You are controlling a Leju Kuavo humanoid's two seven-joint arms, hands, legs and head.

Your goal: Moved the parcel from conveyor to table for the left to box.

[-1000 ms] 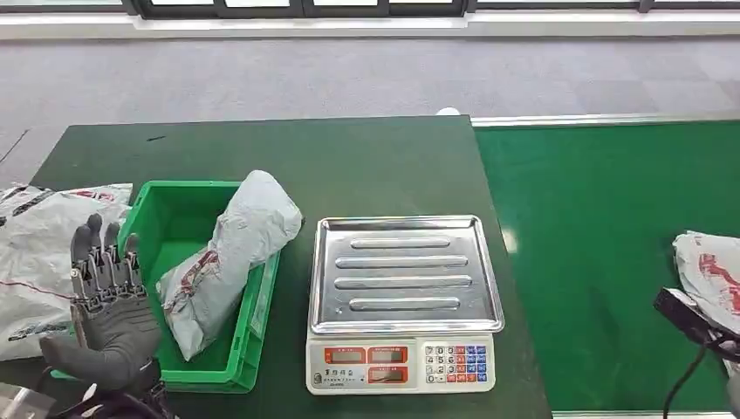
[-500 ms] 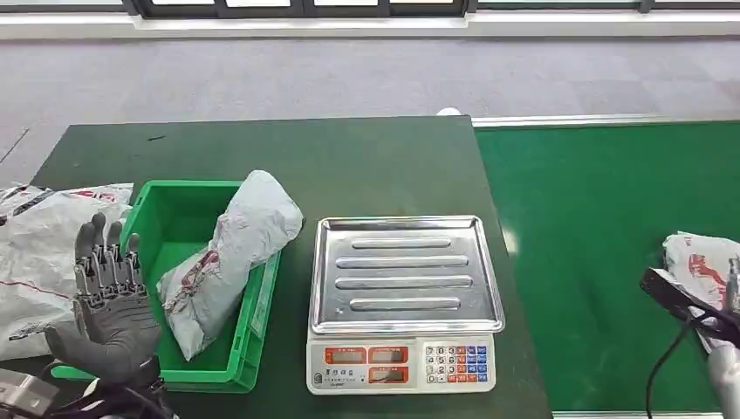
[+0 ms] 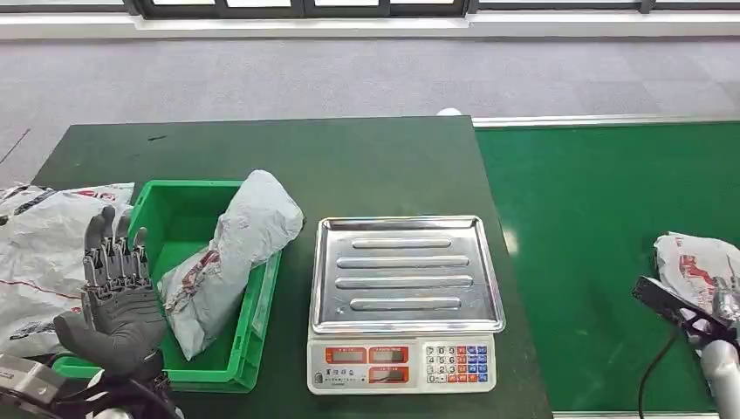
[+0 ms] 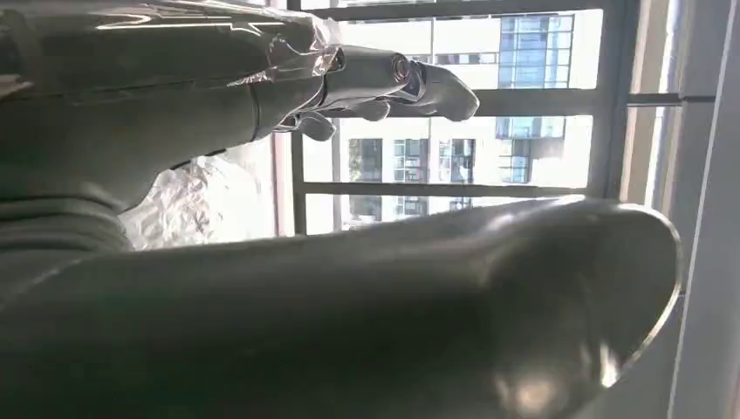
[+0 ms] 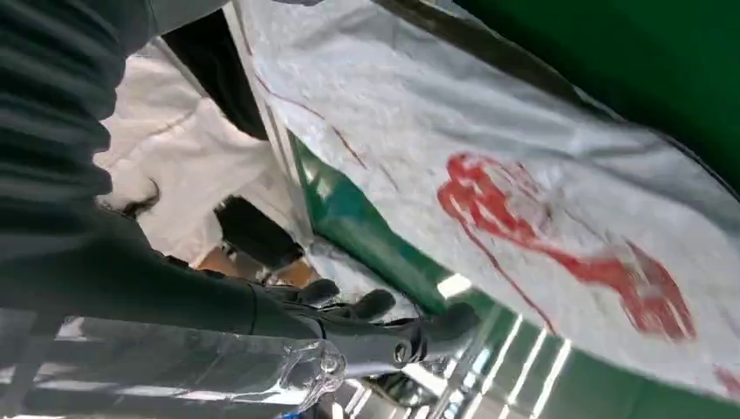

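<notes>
Surface: dark green table [image 3: 262, 148] at 12 o'clock, bright green conveyor [image 3: 593, 244] at 3.
Parcel: grey parcel [image 3: 698, 266] is seen on the conveyor at 4 o'clock.
Right hand: right hand [image 3: 711, 314] is beside the parcel; its grip cannot be told.
Left hand: left hand [image 3: 118, 297] is raised, fingers spread, holding nothing, by the green bin [image 3: 174, 196].
Advice: the parcel should probably be gripped fully before lifting.

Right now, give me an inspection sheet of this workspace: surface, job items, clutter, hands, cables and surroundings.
Surface: dark green table; brighter green conveyor on its right.
Job's things: grey parcel on the conveyor near the right edge; another grey parcel leaning in the green box, its top over the rim.
Clutter: scale with a bare steel tray; grey bags left of the box.
Hands: left hand raised beside the box, fingers apart, holding nothing; right hand at the conveyor parcel, grip unclear.
Cables: black cable below the right hand.
Surroundings: grey floor, windows.
</notes>
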